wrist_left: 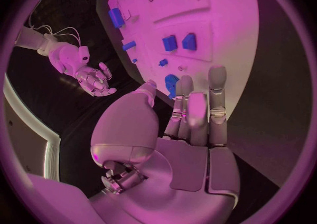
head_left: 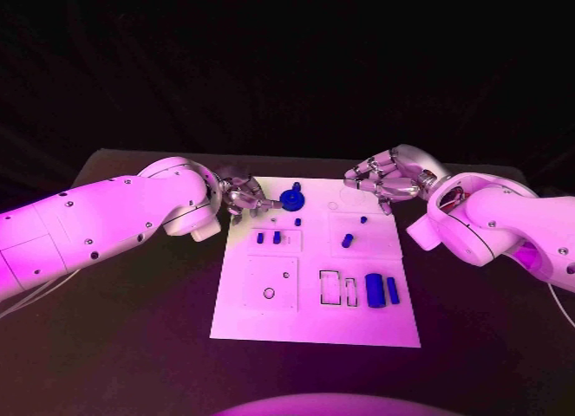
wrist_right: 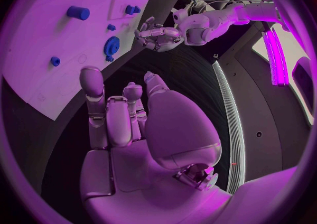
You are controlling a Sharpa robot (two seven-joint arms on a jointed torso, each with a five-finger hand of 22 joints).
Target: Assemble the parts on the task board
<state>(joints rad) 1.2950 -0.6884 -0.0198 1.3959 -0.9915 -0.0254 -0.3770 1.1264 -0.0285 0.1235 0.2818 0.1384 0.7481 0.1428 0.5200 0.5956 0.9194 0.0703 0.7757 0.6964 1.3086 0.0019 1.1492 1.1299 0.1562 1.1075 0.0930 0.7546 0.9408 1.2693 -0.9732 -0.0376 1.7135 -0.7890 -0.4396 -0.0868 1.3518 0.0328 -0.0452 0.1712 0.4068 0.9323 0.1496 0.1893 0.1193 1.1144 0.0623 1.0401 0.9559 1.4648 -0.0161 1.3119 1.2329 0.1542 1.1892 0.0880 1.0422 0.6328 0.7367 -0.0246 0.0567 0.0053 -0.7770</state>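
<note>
The white task board [head_left: 315,299] lies in the middle of the black table. A blue gear [head_left: 293,202] sits near its far edge. My left hand [head_left: 246,198] hovers just left of the gear, fingers apart and holding nothing; in the left wrist view the gear [wrist_left: 170,84] shows just beyond the straight fingers [wrist_left: 216,89]. My right hand [head_left: 388,178] hangs over the board's far right corner, also empty. The right wrist view shows that hand [wrist_right: 122,118] with fingers extended, the gear [wrist_right: 111,47] and the left hand [wrist_right: 158,33] a small gap apart.
Two small blue blocks [head_left: 269,237] stand left of centre, with short pegs [head_left: 362,219] and a piece [head_left: 347,240] nearby. Two blue cylinders [head_left: 383,289] lie beside rectangular slots [head_left: 337,288] near the board's right front. Black table surrounds the board.
</note>
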